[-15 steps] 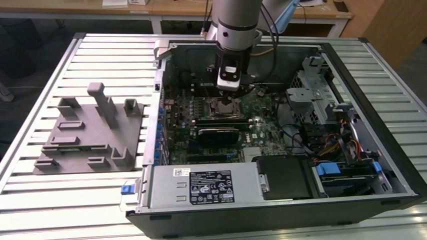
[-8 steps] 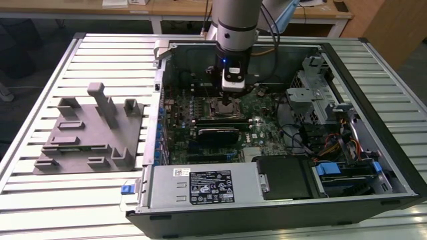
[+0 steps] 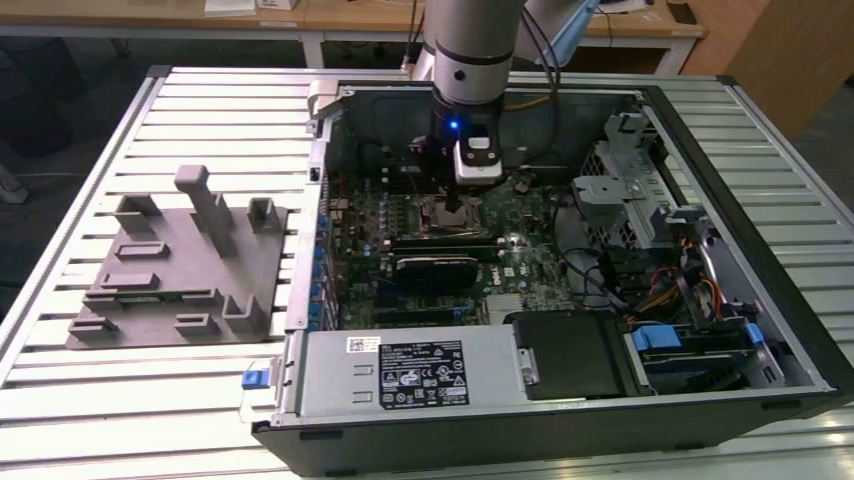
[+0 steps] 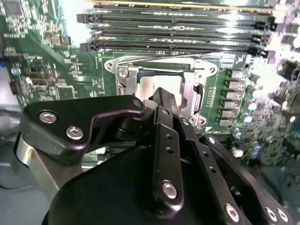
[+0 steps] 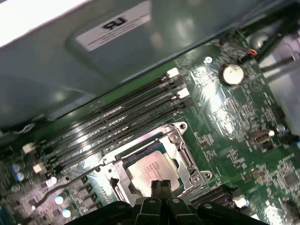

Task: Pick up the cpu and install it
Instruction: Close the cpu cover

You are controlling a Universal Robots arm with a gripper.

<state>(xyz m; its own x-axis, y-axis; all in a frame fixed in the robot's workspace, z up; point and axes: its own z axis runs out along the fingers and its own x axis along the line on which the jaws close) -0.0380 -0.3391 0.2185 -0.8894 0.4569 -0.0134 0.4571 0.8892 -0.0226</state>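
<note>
CPU (image 5: pixel 151 169) lies flat in the motherboard socket (image 5: pixel 119 177), its pale metal top facing up inside the silvery frame; the second wrist view shows the CPU (image 4: pixel 151 86) in that same seat. My end effector (image 5: pixel 161 183) is clenched, the two black fingertips pressed together with nothing between them, and it hangs over the near edge of the chip. I cannot tell whether the tips touch the metal. In the second wrist view my end effector (image 4: pixel 162 96) covers part of the chip and socket (image 4: pixel 123 77).

In the exterior view my end effector (image 3: pixel 457 203) reaches straight down into the open computer case (image 3: pixel 790 335), onto the socket (image 3: pixel 451 218) near the middle of the board. The memory slots (image 5: pixel 117 127) run just beside the socket. The power supply (image 3: pixel 400 375) lies at 6 o'clock from the socket. At 9 o'clock from the case, on the exterior view's left, a grey fixture (image 3: pixel 174 270) with upright posts stands on the slatted bench (image 3: pixel 200 110).
</note>
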